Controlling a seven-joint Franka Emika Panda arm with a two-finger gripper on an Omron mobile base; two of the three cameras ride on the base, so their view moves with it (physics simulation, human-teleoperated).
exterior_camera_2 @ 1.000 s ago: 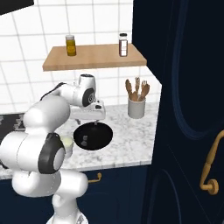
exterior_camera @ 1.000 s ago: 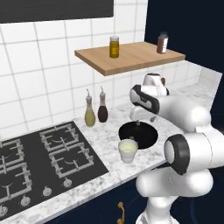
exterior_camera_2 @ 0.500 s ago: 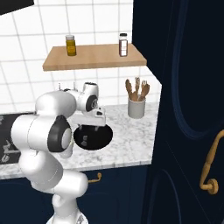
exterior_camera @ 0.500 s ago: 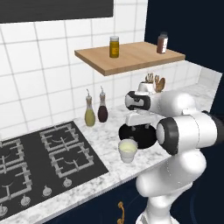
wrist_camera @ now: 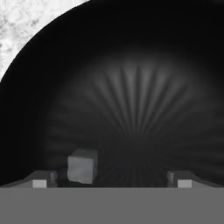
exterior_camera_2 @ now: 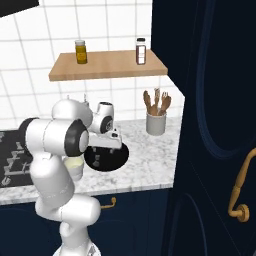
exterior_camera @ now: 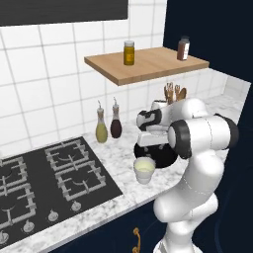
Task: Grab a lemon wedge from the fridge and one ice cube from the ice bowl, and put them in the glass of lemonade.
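Marble tabletop (exterior_camera: 116, 158): pincer (wrist_camera: 111, 180) spread wide, at the top of the black ice bowl (wrist_camera: 175, 78), ice cube (wrist_camera: 82, 166) below, nearer one tip; likely light, hard, slippery, so centre and pinch its flat sides.

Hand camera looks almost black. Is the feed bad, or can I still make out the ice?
Hand view: dark because the black ice bowl fills it; one grey ice cube reads clearly, lower left. Left base view: evenly lit, the bowl partly behind the arm, beside the glass of lemonade.
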